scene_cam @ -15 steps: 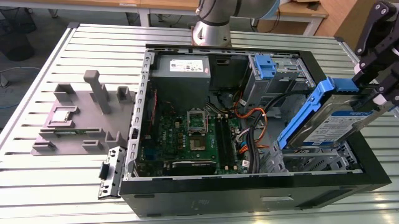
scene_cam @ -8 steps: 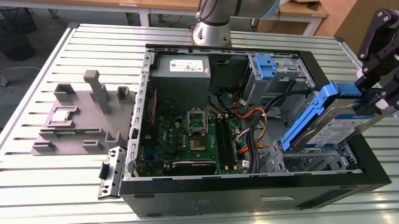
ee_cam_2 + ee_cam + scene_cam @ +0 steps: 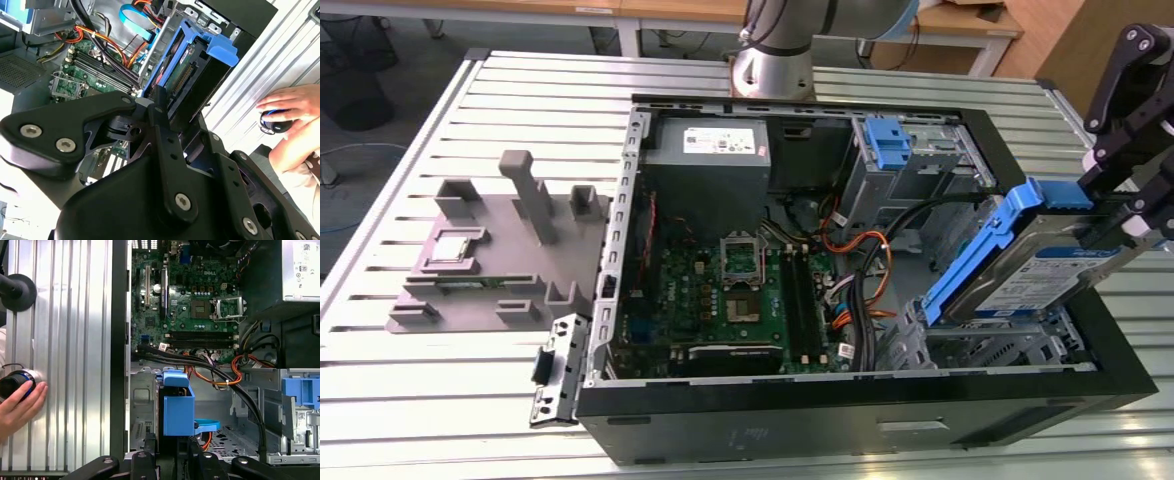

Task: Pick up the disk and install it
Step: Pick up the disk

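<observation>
The disk (image 3: 1027, 275) is a silver drive with a white-and-blue label and blue rails. It hangs tilted, its lower end down over the metal drive cage (image 3: 987, 350) at the exterior view's right of the open computer case (image 3: 854, 410). My gripper (image 3: 1125, 228) is shut on its upper end. In the second wrist view the disk (image 3: 186, 75) slants away past one black finger (image 3: 159, 102), its blue tab up. The first wrist view shows the disk (image 3: 178, 407) edge-on above the cage, with my gripper (image 3: 172, 452) around it.
A grey power-supply box (image 3: 707, 140), a bare blue bracket (image 3: 887, 140), the motherboard (image 3: 734, 290) and orange and black cables (image 3: 870, 250) fill the case. A grey fixture (image 3: 494, 250) lies on the slatted table. A person's hand (image 3: 290, 107) rests beside the case.
</observation>
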Robot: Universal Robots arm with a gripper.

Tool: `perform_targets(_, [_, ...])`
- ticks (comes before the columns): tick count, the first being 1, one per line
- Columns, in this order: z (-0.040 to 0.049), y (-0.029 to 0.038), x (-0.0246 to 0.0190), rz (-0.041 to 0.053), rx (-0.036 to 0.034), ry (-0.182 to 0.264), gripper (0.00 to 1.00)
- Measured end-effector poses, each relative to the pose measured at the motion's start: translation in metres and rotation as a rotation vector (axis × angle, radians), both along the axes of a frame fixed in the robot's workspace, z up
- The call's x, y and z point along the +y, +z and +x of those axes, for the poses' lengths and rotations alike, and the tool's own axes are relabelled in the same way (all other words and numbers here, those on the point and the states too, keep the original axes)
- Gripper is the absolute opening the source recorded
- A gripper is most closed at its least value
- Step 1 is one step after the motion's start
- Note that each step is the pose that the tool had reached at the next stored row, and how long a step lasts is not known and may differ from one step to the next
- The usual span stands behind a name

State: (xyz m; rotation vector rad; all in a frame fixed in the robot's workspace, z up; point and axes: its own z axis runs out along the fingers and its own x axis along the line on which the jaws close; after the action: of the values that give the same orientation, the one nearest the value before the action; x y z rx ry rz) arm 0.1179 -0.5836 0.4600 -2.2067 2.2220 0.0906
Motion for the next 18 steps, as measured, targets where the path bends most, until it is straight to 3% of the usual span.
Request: perform_targets(18, [0.0019, -0.0052, 0.002, 0.0045, 0.0, 0.0, 0.35])
